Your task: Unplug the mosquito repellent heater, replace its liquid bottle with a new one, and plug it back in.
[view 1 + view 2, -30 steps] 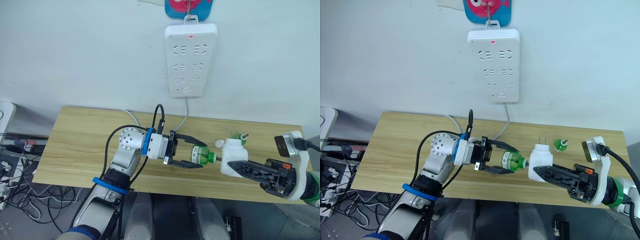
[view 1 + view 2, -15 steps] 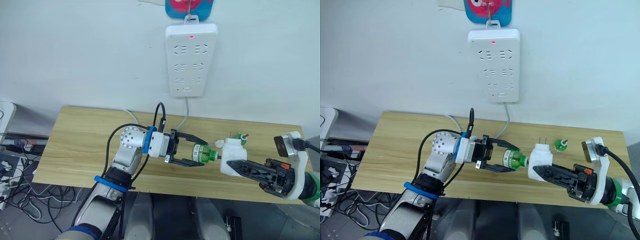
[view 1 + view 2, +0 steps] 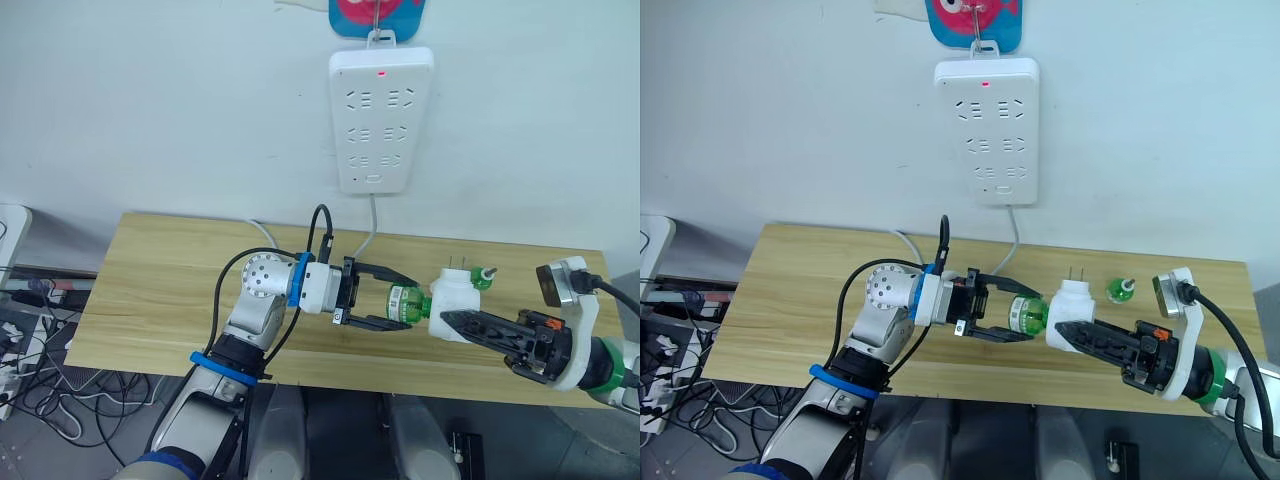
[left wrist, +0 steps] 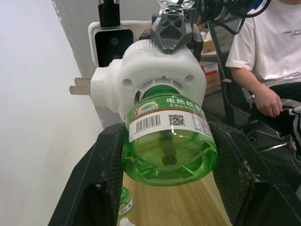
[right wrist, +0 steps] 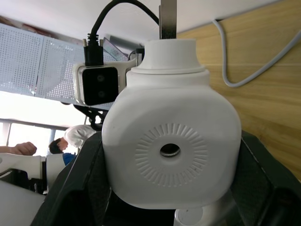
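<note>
Clamping the green liquid bottle [image 3: 402, 303] by its sides, the left gripper [image 3: 385, 301] holds it level over the wooden table [image 3: 160, 290], neck pointing toward three o'clock. The right gripper [image 3: 462, 326] is closed on the mosquito repellent heater [image 3: 452, 297], which hangs just at three o'clock of the bottle, above the table's near edge, with the bottle's neck entered into its socket.

The heater is probably light, rigid and smooth-skinned, so it could twist in the fingers while the bottle is threaded; the flat flanks where the right fingers [image 5: 70, 188] sit look like the soundest hold, leaving prongs and socket free. The bottle seems stiff plastic, light, best taken round its body as now.

The heater is a small white rounded cube with a ribbed round recess and centre hole on one face, a collar around the socket, and two metal prongs [image 3: 1074, 272].

A second green bottle [image 3: 1122, 290] stands at one o'clock of it; the white power strip [image 3: 381, 118] hangs on the wall at twelve.
</note>
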You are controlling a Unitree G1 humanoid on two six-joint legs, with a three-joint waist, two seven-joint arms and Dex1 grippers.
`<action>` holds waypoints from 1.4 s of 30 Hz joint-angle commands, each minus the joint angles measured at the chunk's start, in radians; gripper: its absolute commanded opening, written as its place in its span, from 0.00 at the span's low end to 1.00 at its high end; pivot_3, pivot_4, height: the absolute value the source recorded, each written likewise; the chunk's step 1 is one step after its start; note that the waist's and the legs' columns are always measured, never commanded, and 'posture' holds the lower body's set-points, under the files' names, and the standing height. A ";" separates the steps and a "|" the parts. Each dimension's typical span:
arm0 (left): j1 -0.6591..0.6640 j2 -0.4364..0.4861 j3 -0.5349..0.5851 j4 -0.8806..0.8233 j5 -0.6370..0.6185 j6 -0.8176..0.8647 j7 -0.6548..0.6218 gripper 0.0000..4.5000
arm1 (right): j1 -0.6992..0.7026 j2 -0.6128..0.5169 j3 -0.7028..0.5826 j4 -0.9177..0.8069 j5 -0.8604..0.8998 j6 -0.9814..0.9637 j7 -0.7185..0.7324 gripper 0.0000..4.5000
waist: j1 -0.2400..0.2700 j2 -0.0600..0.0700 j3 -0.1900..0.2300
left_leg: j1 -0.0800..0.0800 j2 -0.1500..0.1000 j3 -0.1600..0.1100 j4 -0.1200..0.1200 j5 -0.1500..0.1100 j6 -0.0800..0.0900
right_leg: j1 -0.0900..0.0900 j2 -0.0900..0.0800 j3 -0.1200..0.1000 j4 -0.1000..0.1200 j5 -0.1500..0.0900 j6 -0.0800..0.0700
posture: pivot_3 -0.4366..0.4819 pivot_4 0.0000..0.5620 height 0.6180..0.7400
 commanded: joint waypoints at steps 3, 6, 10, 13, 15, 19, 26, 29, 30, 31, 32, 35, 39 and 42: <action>0.005 -0.018 -0.030 -0.034 0.007 -0.018 0.002 0.50 | -0.026 0.019 0.050 -0.081 0.025 -0.063 -0.047 0.66 | -0.002 0.000 0.000 | 0.000 0.000 0.000 0.000 0.000 0.000 | 0.000 0.000 0.000 0.000 0.000 0.000 | 0.56 0.72 1.00; 0.007 -0.024 -0.036 -0.046 -0.012 -0.008 -0.012 0.50 | -0.042 0.025 0.094 -0.109 0.025 -0.097 -0.092 0.66 | -0.003 0.000 0.000 | 0.000 0.000 0.000 0.000 0.000 0.000 | 0.000 0.000 0.000 0.000 0.000 0.000 | 0.56 0.72 1.00; 0.019 -0.022 -0.038 -0.068 -0.044 -0.016 -0.059 0.50 | -0.046 0.012 0.111 -0.111 0.025 -0.105 -0.091 0.66 | -0.003 0.000 0.000 | 0.000 0.000 0.000 0.000 0.000 0.000 | 0.000 0.000 0.000 0.000 0.000 0.000 | 0.56 0.71 1.00; 0.027 -0.016 -0.038 -0.074 -0.052 -0.025 -0.085 0.50 | -0.039 -0.019 0.104 -0.090 0.025 -0.077 -0.055 0.66 | -0.003 0.000 0.000 | 0.000 0.000 0.000 0.000 0.000 0.000 | 0.000 0.000 0.000 0.000 0.000 0.000 | 0.56 0.69 1.00; 0.031 -0.013 -0.037 -0.078 -0.061 -0.035 -0.107 0.50 | -0.042 -0.031 0.100 -0.072 0.025 -0.059 -0.027 0.66 | -0.003 0.000 0.000 | 0.000 0.000 0.000 0.000 0.000 0.000 | 0.000 0.000 0.000 0.000 0.000 0.000 | 0.56 0.69 1.00; 0.033 -0.014 -0.030 -0.076 -0.055 -0.039 -0.109 0.50 | -0.050 -0.054 0.093 -0.046 0.025 -0.027 0.016 0.66 | -0.003 0.000 0.000 | 0.000 0.000 0.000 0.000 0.000 0.000 | 0.000 0.000 0.000 0.000 0.000 0.000 | 0.56 0.68 1.00; 0.027 -0.012 -0.027 -0.061 -0.037 -0.026 -0.075 0.50 | -0.081 -0.076 0.072 0.005 0.025 0.032 0.081 0.99 | -0.002 0.000 0.000 | 0.000 0.000 0.000 0.000 0.000 0.000 | 0.000 0.000 -0.001 0.000 0.000 0.000 | 0.57 0.69 1.00; 0.026 -0.009 -0.027 -0.056 -0.036 -0.027 -0.073 0.50 | -0.088 -0.096 0.051 0.036 0.025 0.070 0.121 0.99 | -0.003 0.000 0.000 | 0.000 0.000 0.000 0.000 0.000 0.000 | 0.000 0.000 0.000 0.000 0.000 0.000 | 0.56 0.69 1.00; 0.026 -0.009 -0.027 -0.056 -0.036 -0.027 -0.071 0.50 | -0.086 -0.101 0.043 0.045 0.025 0.081 0.130 0.99 | -0.003 0.000 0.000 | 0.000 0.000 0.000 0.000 0.000 0.000 | 0.000 0.000 0.000 0.000 0.000 0.000 | 0.56 0.69 1.00; 0.025 -0.009 -0.027 -0.053 -0.037 -0.027 -0.071 0.50 | -0.080 -0.103 0.034 0.056 0.025 0.092 0.139 0.99 | -0.002 0.000 0.000 | 0.000 0.000 0.000 0.000 0.000 0.000 | 0.000 0.000 0.000 0.000 0.000 0.000 | 0.56 0.69 1.00; 0.024 -0.009 -0.027 -0.052 -0.037 -0.028 -0.070 0.50 | -0.077 -0.104 0.029 0.063 0.025 0.101 0.144 0.99 | -0.002 0.000 0.000 | 0.000 0.000 0.000 0.000 0.000 0.000 | 0.000 0.000 0.000 0.000 0.000 0.000 | 0.56 0.69 1.00; 0.018 -0.010 -0.026 -0.044 -0.037 -0.032 -0.069 0.50 | -0.044 -0.097 0.006 0.073 0.025 0.118 0.165 0.99 | -0.002 0.000 0.000 | 0.000 0.000 0.000 0.000 0.000 0.000 | 0.000 0.000 -0.001 0.000 0.000 0.000 | 0.56 0.70 1.00; 0.010 -0.012 -0.023 -0.035 -0.038 -0.034 -0.066 0.50 | 0.042 -0.100 -0.047 0.077 0.025 0.138 0.192 0.99 | -0.001 0.000 0.000 | 0.000 0.000 0.000 0.000 0.000 0.000 | 0.000 0.000 0.000 0.000 0.000 0.000 | 0.56 0.70 1.00; 0.008 -0.013 -0.023 -0.032 -0.039 -0.035 -0.066 0.50 | 0.129 -0.110 -0.106 0.087 0.025 0.162 0.210 0.99 | -0.001 0.000 0.000 | 0.000 0.000 0.000 0.000 0.000 0.000 | 0.000 0.000 0.000 0.000 0.000 0.000 | 0.56 0.70 1.00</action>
